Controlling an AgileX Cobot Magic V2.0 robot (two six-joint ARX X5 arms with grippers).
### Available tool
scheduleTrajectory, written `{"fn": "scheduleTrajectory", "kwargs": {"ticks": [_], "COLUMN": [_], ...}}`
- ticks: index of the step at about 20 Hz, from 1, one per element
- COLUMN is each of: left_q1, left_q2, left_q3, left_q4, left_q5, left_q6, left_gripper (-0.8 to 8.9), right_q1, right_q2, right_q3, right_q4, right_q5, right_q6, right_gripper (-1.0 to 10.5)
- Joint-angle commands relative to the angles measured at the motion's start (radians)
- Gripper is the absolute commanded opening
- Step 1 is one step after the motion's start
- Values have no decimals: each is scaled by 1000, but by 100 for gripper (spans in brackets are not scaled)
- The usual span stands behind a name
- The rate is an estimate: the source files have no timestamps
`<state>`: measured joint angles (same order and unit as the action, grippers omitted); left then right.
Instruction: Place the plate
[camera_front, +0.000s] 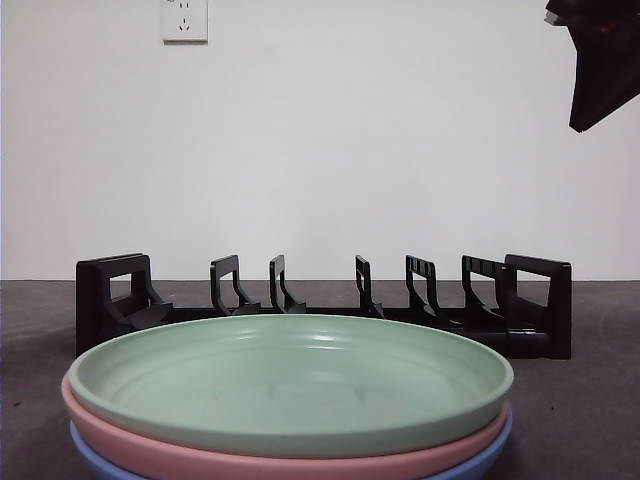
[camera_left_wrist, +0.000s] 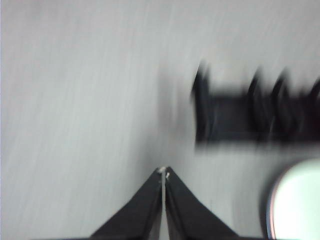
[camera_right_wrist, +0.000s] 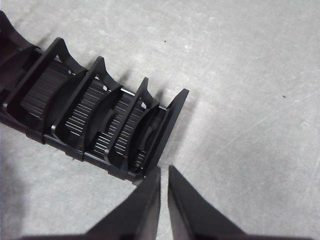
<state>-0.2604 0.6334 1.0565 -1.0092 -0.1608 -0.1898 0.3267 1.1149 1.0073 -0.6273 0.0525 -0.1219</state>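
Where the front view looks across the bench (camera_front: 590, 400), a green plate (camera_front: 290, 380) tops a pink and blue stack at lower centre, before my black rack (camera_front: 320, 305). My blurred left wrist view shows my left gripper (camera_left_wrist: 163, 172) pressed together, holding nothing. In my right wrist view, my right gripper (camera_right_wrist: 164, 172) is nearly closed and bare, just beside the rack's end.

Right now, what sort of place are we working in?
Likely a lab test bench, not a kitchen: a bare grey table, a plain white wall with one socket, and only a rack and stacked plates.

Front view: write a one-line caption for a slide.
Green plate atop pink and blue plates before an empty black rack; one hand waits top corner.
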Motion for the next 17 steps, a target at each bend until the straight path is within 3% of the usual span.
{"fn": "scheduleTrajectory", "kwargs": {"ticks": [1, 3, 6, 10, 17], "left_q1": [43, 111, 179, 206, 218], "left_q2": [-167, -297, -464, -617, -631], "left_q3": [-303, -542, -827, -1019, -1044], "left_q4": [375, 629, 827, 899, 898], "left_q5": [-8, -8, -8, -8, -7], "left_q6": [93, 97, 98, 92, 93], "left_gripper": [7, 7, 7, 7, 7], "right_q1": [5, 5, 5, 5, 5], "right_q2": [7, 7, 7, 7, 7], "right_q3": [10, 10, 10, 10, 10], "right_q4": [7, 7, 7, 7, 7], "right_q5": [0, 0, 0, 0, 0], "right_q6": [16, 16, 16, 16, 16], "right_gripper": [23, 23, 23, 23, 23]}}
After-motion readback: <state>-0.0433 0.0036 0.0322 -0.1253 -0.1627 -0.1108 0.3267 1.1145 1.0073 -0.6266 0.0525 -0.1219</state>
